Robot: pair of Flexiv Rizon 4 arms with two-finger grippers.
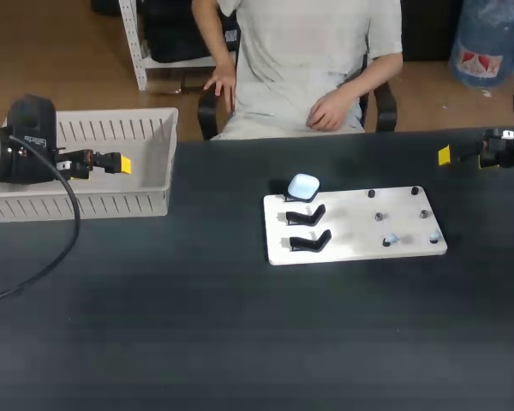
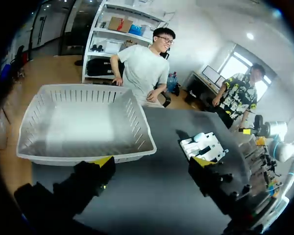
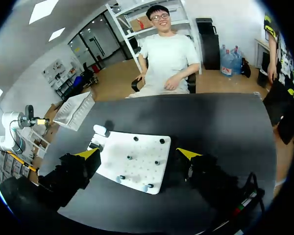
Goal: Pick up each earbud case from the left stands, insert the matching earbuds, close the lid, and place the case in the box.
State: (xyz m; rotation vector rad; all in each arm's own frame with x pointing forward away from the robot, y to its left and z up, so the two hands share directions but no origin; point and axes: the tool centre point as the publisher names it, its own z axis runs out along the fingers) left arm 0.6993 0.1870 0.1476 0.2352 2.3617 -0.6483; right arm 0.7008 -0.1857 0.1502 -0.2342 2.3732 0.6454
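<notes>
A pale blue earbud case (image 1: 303,187) sits shut on the farthest of three black stands on the left side of a white board (image 1: 355,248). The two nearer stands (image 1: 308,229) are bare. Small earbuds (image 1: 389,241) rest on pegs on the board's right half. My left gripper (image 1: 118,163) hangs open over the white basket (image 1: 111,204), far left of the board. At the table's far right edge, my right gripper (image 1: 444,155) is open and holds nothing. The left wrist view shows its open gripper (image 2: 152,161), the basket (image 2: 85,122) and the case (image 2: 199,136). The right gripper (image 3: 137,154) looks down on the board (image 3: 142,142) and case (image 3: 100,129).
The basket (image 3: 78,110) stands at the table's far left corner with nothing in it. A black cable (image 1: 64,244) loops from my left arm down over the dark tabletop. The board lies right of the table's middle.
</notes>
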